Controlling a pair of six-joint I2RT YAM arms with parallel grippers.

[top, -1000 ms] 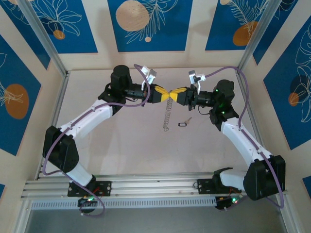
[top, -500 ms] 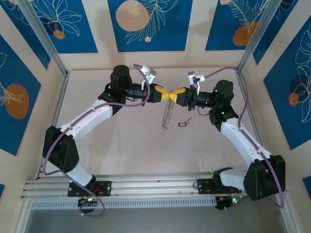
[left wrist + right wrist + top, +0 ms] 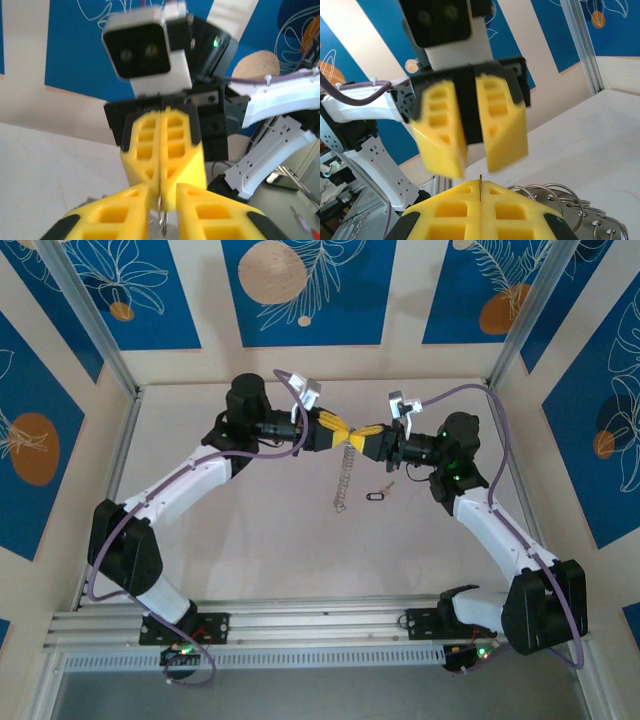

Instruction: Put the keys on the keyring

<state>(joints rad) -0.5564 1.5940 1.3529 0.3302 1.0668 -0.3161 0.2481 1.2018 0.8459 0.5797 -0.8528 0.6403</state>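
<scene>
Noting the grip first: your right gripper (image 3: 359, 436) has its yellow pads (image 3: 177, 145) pressed together on the top of the keyring (image 3: 343, 483), with a thin wire showing at their seam; your left gripper (image 3: 342, 430), tip to tip with it, stands slightly parted, and I cannot confirm that it pinches anything. The keyring hangs from that meeting point as a limp strand; whether its lower end touches the table (image 3: 250, 540) I cannot tell. The key (image 3: 377, 495) lies flat on the table just right of that lower end, apart from both grippers.

Risks, in my judgement: the keyring depends on one narrow pinch on thin wire, so a jerk or a slackening on the right would likely drop it, perhaps across the key; the two sets of pads nearly touch, so a careless move on the left could knock the right pads or snag the wire; the key is tiny and flat, so a pick from the table may slip or push it away.

Views: the right wrist camera gives you the plain gap between the left pads and the keyring bunched beside your right pads; the left wrist camera gives you the right pads shut and a wire end sitting in the left gap; the overhead camera gives you the key's place and the full hang of the keyring.
</scene>
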